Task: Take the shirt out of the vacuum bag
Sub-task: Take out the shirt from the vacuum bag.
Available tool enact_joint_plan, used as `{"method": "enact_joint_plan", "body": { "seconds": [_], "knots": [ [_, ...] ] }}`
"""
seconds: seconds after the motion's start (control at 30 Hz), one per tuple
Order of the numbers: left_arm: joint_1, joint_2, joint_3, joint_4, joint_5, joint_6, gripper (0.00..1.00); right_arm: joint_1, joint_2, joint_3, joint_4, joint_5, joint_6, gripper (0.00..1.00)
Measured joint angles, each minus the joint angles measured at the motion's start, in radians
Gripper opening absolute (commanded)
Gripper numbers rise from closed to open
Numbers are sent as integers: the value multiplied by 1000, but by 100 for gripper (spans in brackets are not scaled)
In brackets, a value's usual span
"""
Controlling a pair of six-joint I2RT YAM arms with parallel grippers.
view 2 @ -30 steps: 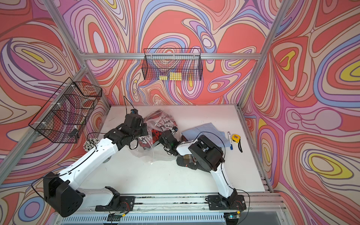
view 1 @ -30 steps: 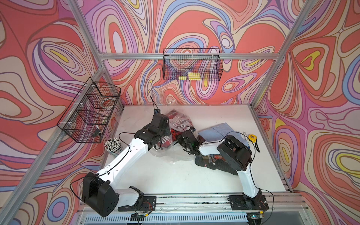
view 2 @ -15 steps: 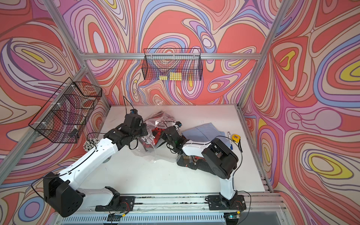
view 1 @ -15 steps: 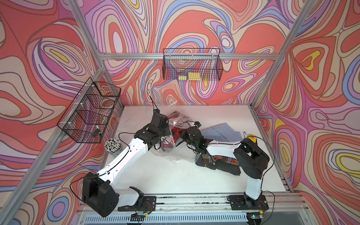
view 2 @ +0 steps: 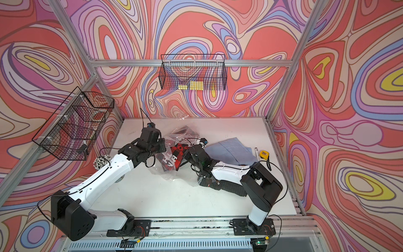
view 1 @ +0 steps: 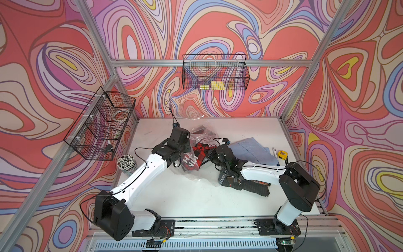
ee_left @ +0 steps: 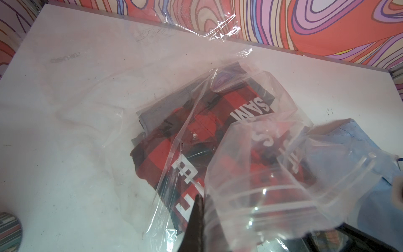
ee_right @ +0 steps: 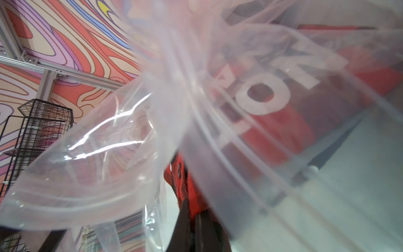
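Anchoring vacuum bag (ee_left: 263, 174) with left gripper (ee_left: 198, 209) clamped; pinching shirt (view 1: 198, 153) from 3 o'clock with right gripper (view 1: 211, 154), likely for extraction.

The vacuum bag (view 1: 196, 136) lies on the desk (view 1: 174, 196), toward the back, with the shirt (view 1: 199, 153) in it. A folded cloth (view 1: 250, 149) lies just right of the bag. A marker (view 1: 274, 151) and a tape measure (view 1: 282, 155) lie right of the cloth. Another garment (view 1: 255, 189) lies before the cloth. A cup (view 1: 127, 163) stands at the left edge.
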Motion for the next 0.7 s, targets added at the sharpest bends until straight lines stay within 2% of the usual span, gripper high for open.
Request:
{"method": "enact_joint_plan", "body": {
  "seconds": [0.4, 0.7],
  "knots": [
    [0, 6, 0, 0, -1, 0, 0, 48, -179, -8, -124, -3, -35, 0],
    [0, 6, 0, 0, -2, 0, 0, 61, -238, -9, -165, 4, -50, 0]
  ]
}}
